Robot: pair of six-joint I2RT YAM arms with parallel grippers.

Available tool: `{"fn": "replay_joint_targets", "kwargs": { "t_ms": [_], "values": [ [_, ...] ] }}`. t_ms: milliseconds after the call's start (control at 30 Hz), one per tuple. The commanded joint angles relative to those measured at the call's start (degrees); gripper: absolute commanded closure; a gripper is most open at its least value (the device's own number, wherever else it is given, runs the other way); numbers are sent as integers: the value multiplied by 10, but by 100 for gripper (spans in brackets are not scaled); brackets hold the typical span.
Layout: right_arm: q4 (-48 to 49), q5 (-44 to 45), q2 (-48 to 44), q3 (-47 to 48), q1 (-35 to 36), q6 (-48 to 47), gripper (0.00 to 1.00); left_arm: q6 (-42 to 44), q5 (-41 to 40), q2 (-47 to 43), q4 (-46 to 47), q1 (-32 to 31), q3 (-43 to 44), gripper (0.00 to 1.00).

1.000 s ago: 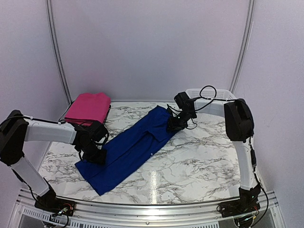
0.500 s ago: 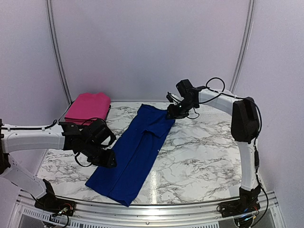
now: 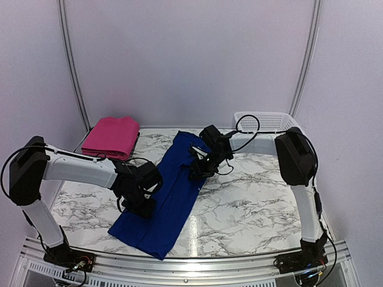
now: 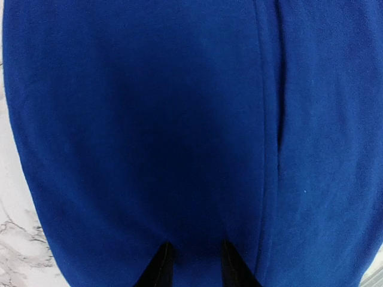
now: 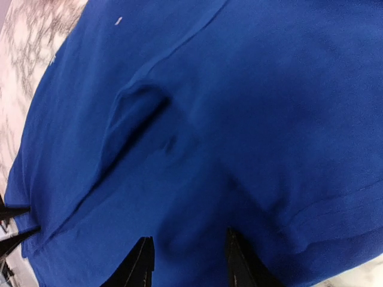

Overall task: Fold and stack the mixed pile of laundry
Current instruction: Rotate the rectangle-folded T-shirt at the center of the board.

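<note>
Now, blue garment (image 3: 170, 197): steeper, centre frame.
Left tool (image 3: 143, 208): shifted right, part open over the cloth.
Right tool (image 3: 197, 171): dropped lower-left; grip unclear.

From above, the fingertips of my left hand (image 3: 141, 202) and my right hand (image 3: 197, 170) are hidden under their own wrists. In both wrist views the blue garment (image 4: 179, 119) is cut off by the edges. Only the tips of my fingers (image 4: 160, 270) show, so I cannot tell whether they pinch cloth. The pink garment (image 3: 112, 136) covers nearly all of the tray (image 3: 137, 142). My right arm (image 3: 263, 140) hides part of the basket (image 3: 272, 122).
</note>
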Motion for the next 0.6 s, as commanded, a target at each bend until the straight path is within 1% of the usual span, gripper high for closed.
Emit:
{"fn": "replay_joint_targets", "kwargs": {
  "t_ms": [0, 33, 167, 300, 367, 433, 500, 567],
  "values": [
    [-7, 25, 36, 25, -30, -9, 59, 18, 45, 48, 3, -38, 23, 74],
    [-9, 28, 41, 27, -39, -16, 59, 17, 50, 59, 4, -48, 30, 74],
    [-18, 28, 58, 47, -83, -52, 59, 11, 62, 108, 5, -78, 105, 74],
    [-56, -5, 71, 117, -105, -93, 59, -6, 71, 136, 6, -90, 170, 72],
    [-61, -30, 49, 124, -105, -102, 58, -8, 72, 130, 8, -93, 190, 66],
    [-63, -57, 11, 114, -105, -92, 56, -11, 57, 107, 8, -93, 197, 58],
    [-47, -89, -47, 74, -102, -78, 55, -11, 39, 72, 14, -93, 189, 48],
    [-20, -107, -119, 6, -97, -70, 54, -9, 25, 32, 18, -93, 164, 41]
  ]
}}
